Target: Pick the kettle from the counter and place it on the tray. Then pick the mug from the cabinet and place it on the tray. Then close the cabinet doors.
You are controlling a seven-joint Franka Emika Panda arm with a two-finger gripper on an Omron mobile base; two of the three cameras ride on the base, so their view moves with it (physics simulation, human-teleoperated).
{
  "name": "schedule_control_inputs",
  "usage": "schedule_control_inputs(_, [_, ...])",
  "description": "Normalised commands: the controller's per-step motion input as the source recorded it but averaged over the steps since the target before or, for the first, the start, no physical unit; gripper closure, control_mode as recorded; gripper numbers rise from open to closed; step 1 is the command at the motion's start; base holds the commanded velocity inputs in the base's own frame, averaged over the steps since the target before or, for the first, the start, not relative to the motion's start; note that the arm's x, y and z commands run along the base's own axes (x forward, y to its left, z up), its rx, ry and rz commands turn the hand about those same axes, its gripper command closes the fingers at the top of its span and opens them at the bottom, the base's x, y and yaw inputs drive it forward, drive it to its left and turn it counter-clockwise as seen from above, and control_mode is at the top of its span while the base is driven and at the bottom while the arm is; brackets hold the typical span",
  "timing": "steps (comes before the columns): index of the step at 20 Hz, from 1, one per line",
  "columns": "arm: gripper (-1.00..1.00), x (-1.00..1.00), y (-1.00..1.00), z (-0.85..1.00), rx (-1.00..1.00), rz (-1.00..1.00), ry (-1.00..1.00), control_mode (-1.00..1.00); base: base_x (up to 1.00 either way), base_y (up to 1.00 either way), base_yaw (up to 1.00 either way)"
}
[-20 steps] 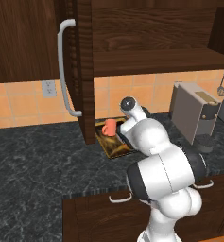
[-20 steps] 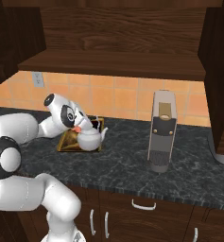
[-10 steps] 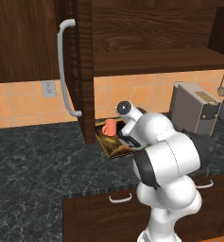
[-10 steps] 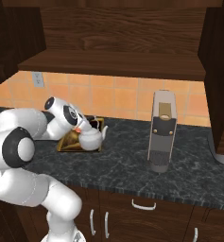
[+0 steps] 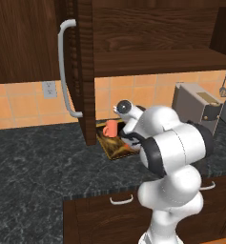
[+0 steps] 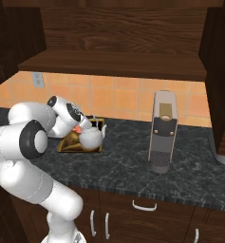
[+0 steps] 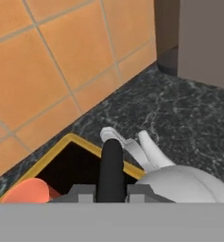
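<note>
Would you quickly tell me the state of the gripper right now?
Gripper: shut, over the tray beside the kettle; whether it grips the kettle's handle cannot be told.

The table (image 5: 33, 162) is black-grey marbled stone. The tray (image 7: 73, 142) has a gold-yellow rim around a dark brown inside. The mug (image 5: 110, 128) is orange-salmon. The kettle (image 6: 90, 138) is white-grey with a thin dark arched handle. The cabinet (image 6: 118, 35) and its door (image 5: 24, 38) are dark brown wood grain; the door's bar handle (image 5: 63, 66) is silver-grey. The wall tiles (image 7: 47, 61) are orange with pale seams. The coffee machine looks grey, perhaps with a tan panel.
</note>
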Motion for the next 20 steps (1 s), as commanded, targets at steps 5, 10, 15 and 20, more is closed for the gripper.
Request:
schedule_control_inputs(5, [1.0,-0.16,-0.05,0.06,0.01,0.09,-0.06,-1.0,0.0,0.0,0.0])
schedule_control_inputs(10, [1.0,-0.12,-0.07,0.23,0.0,0.06,-0.06,-1.0,0.0,0.0,0.0])
schedule_control_inputs(15, [1.0,0.01,0.06,0.01,0.03,0.09,0.12,-1.0,0.0,0.0,0.0])
schedule_control_inputs(20, [1.0,0.02,0.21,0.0,0.04,0.13,0.11,-1.0,0.0,0.0,0.0])
